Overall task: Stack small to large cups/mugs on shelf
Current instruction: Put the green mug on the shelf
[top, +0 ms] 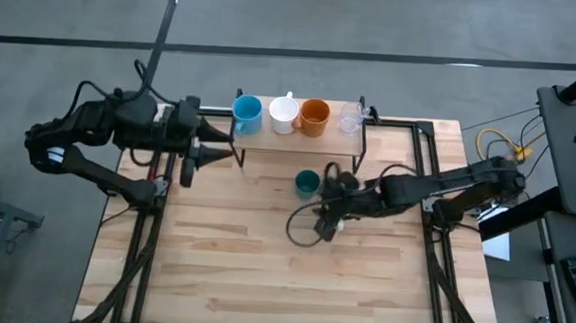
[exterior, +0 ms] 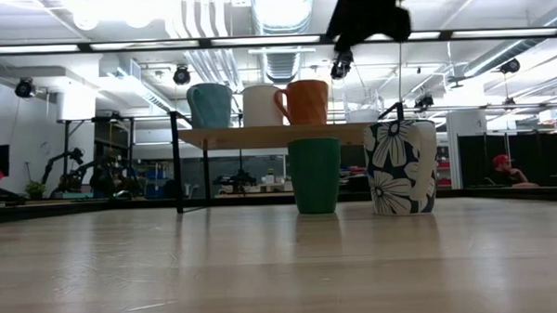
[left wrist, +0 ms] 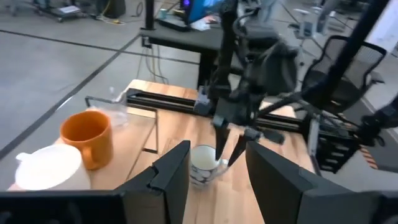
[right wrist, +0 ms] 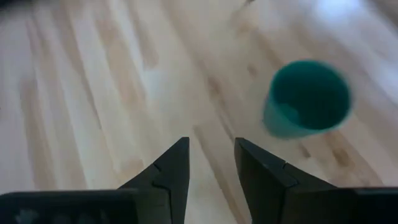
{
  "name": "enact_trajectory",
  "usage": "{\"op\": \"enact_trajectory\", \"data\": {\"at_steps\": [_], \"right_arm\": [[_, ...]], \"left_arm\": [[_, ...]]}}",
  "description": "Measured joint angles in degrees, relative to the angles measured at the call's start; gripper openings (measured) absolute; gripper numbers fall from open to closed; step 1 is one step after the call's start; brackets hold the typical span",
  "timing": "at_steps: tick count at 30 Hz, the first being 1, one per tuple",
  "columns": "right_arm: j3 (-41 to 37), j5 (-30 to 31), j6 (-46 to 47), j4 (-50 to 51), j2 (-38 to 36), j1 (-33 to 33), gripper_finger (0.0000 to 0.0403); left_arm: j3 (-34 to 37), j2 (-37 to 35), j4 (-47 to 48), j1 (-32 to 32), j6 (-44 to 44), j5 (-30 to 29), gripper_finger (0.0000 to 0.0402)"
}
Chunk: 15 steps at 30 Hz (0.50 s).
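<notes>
On the shelf (top: 299, 142) a light blue mug (top: 246, 112), a white mug (top: 284, 113), an orange mug (top: 314, 116) and a clear glass (top: 351, 118) stand in a row on their bases. In front of the shelf, on the table, a teal cup (top: 307, 183) stands upright, and to its right a white mug with a dark flower print (exterior: 401, 166). My right gripper (left wrist: 229, 144) hangs open above the table, with only bare table between its fingers (right wrist: 211, 162). My left gripper (left wrist: 217, 180) is open in the air at the shelf's left end (top: 193, 154).
Black frame rails (top: 432, 180) run along the table's left and right sides. A loose black cable loop (top: 299, 227) hangs from my right arm over the table's middle. The near half of the wooden table (top: 281, 281) is bare.
</notes>
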<state>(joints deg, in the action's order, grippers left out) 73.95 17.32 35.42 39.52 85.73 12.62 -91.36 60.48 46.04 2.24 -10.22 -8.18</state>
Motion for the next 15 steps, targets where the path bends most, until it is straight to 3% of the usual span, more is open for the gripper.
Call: {"op": "enact_trajectory", "data": {"at_steps": [6, 15], "right_arm": [[1.05, -6.91, -16.23, 1.35, 6.86, -0.17, 0.0121], [13.12, -6.44, -31.12, 13.19, 15.48, -3.63, 0.0121]], "left_arm": [[0.16, -0.92, -0.66, 1.99, 0.04, -0.07, 0.0141], [0.77, -1.96, -0.61, 1.99, 0.04, -0.2, 0.0141]]}}
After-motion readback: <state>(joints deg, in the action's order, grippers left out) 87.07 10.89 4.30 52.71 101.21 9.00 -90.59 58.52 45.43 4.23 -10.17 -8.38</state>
